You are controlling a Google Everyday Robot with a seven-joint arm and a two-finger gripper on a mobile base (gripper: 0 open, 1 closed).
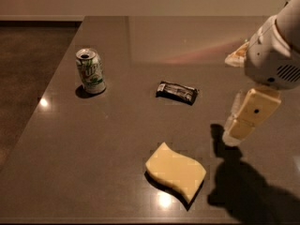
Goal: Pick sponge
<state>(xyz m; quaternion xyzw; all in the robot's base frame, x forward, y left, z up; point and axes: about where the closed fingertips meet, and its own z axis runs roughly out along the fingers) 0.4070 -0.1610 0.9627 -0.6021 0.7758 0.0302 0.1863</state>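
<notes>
The sponge (175, 171) is a pale yellow flat foam slab with wavy edges, lying on the dark table (112, 139) near its front edge. My gripper (235, 134) hangs at the right, above the table, to the right of the sponge and a little farther back, apart from it. It points down and holds nothing that I can see.
A green and white soda can (91, 71) stands upright at the back left. A dark snack-bar wrapper (176, 92) lies in the middle, behind the sponge. The table's left edge runs diagonally, with brown floor (28, 55) beyond it.
</notes>
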